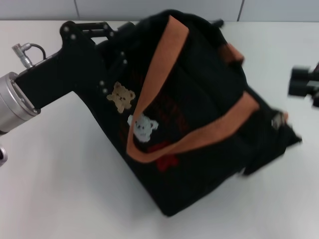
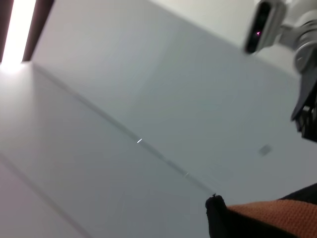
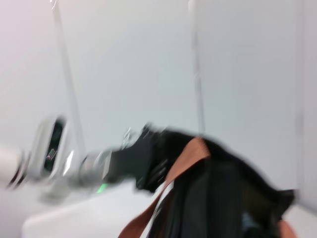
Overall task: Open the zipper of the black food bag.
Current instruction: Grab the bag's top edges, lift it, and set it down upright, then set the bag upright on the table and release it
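The black food bag (image 1: 199,149) lies tilted across the white table, with two orange-brown handles (image 1: 164,64), bear patches (image 1: 121,96) and red lettering. My left gripper (image 1: 107,32) is at the bag's far-left end and seems clamped on the fabric there. In the right wrist view the same gripper (image 3: 143,161) meets that end of the bag (image 3: 218,198). The zipper's line is lost in the black fabric between the handles. A small silver piece (image 1: 276,121) glints at the bag's right end; which pull it is I cannot tell. My right gripper (image 1: 303,82) hovers off the bag's right side, not touching it.
The white table (image 1: 60,189) stretches out in front and to the left of the bag. A pale tiled wall (image 1: 149,7) rises behind it. The left wrist view shows mostly wall, with a strip of the orange handle (image 2: 277,218).
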Robot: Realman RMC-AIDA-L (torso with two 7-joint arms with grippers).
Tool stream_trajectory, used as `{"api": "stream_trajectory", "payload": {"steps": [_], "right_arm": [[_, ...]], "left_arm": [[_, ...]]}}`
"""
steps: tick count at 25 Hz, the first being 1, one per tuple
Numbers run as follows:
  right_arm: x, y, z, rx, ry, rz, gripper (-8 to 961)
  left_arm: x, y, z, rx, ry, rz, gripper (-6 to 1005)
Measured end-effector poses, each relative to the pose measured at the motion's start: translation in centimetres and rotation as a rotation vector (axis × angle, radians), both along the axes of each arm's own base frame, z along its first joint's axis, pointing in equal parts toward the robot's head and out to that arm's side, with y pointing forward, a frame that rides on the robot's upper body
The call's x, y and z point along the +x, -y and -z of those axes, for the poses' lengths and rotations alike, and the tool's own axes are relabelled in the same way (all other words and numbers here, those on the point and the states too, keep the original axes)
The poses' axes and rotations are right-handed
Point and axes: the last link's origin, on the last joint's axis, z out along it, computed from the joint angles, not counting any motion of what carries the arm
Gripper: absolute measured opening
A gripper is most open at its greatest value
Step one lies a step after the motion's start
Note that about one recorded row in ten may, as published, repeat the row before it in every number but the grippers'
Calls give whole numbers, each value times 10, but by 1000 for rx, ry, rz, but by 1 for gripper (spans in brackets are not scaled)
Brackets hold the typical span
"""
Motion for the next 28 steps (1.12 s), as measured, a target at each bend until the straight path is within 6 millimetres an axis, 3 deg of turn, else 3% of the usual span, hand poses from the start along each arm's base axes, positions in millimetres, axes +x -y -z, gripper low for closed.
{"api": "stream_trajectory", "payload": {"steps": [6, 10, 15, 20, 26, 28], "right_arm": [[14, -3, -7, 36, -61, 46, 277], [23, -5, -1, 39, -95, 54, 408], [34, -5, 13, 27, -176, 40, 639], [38, -2, 19, 14, -188, 30, 701], [41, 0, 28, -13, -205, 5, 711], [39, 1, 31, -24, -202, -24, 712]], "left_arm": [[-15, -5, 8, 10, 89, -147, 126], [-27, -7, 17, -31, 184, -281, 123], [-43, 1, 27, -154, 339, -460, 117], [-54, 39, 37, -262, 386, -470, 191], [-61, 60, 39, -299, 378, -468, 280], [-64, 66, 36, -308, 387, -460, 378]]}}
